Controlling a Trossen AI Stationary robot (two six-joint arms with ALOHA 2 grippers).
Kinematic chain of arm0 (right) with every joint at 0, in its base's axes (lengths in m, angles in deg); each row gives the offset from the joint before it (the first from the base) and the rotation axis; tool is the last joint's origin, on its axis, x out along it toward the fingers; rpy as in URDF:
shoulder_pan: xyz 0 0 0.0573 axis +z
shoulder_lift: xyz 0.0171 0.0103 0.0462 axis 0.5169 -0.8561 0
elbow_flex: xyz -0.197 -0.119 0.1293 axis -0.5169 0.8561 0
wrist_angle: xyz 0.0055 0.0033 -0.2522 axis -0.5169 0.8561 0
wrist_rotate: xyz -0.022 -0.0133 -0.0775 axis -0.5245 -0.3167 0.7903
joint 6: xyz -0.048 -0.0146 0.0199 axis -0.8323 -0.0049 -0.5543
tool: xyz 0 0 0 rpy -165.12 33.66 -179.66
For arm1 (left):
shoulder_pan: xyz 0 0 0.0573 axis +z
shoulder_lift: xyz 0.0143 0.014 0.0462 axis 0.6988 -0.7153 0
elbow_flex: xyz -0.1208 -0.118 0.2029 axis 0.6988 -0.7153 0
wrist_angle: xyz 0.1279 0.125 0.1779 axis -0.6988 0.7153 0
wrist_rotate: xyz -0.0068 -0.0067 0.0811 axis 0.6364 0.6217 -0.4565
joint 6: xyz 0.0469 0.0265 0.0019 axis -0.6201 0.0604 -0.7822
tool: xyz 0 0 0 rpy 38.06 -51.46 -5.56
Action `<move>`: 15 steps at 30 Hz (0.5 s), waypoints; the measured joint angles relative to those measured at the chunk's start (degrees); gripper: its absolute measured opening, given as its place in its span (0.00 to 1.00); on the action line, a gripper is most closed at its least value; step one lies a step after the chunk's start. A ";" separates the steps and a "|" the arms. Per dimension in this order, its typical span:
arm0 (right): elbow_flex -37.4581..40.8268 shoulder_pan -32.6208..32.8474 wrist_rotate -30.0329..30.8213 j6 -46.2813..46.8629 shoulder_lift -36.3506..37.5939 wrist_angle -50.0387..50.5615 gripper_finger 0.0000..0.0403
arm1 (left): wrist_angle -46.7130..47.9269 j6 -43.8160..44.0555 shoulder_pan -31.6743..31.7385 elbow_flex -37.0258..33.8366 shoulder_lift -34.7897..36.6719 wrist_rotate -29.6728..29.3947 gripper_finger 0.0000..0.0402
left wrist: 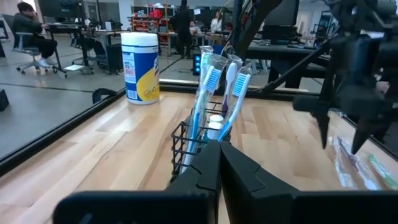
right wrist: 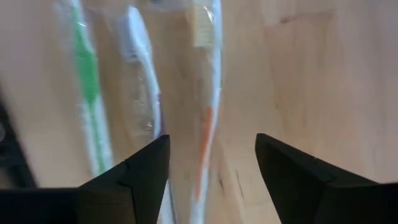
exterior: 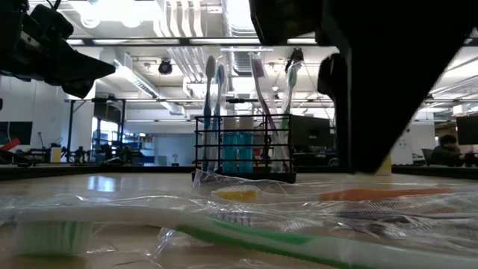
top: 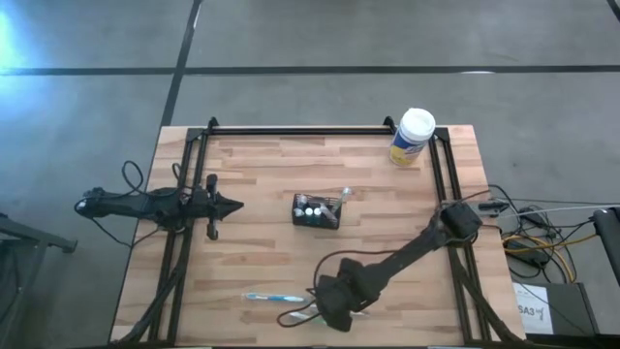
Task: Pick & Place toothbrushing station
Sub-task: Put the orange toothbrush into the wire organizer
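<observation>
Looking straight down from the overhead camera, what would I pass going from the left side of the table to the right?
Left gripper → blue toothbrush lying near the front edge → black mesh holder with brushes standing in it → right gripper, its fingers open over wrapped toothbrushes → yellow canister at the back.

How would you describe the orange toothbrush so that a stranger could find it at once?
Start at the black mesh holder in the middle of the wooden table, then move to the near edge, where the right end effector hovers open. Directly beneath it lies the orange toothbrush, flat in clear wrapping. Its neighbours there are the green toothbrush and a white one.
</observation>
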 joint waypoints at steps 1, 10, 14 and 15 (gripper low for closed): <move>0.36 0.00 0.31 0.22 -0.17 -0.03 0.59 | 0.00 0.19 0.00 0.00 0.00 0.02 0.03; 3.73 0.00 2.30 0.85 -0.62 -0.25 0.55 | -0.02 0.51 0.04 -0.07 -0.04 0.47 0.04; 5.11 0.00 2.51 0.88 -0.75 -1.46 0.49 | -0.07 0.51 0.04 -0.09 -0.04 0.55 0.04; 5.31 -0.04 2.63 0.86 -0.75 -1.43 0.46 | -0.07 0.51 0.04 -0.09 -0.04 0.54 0.04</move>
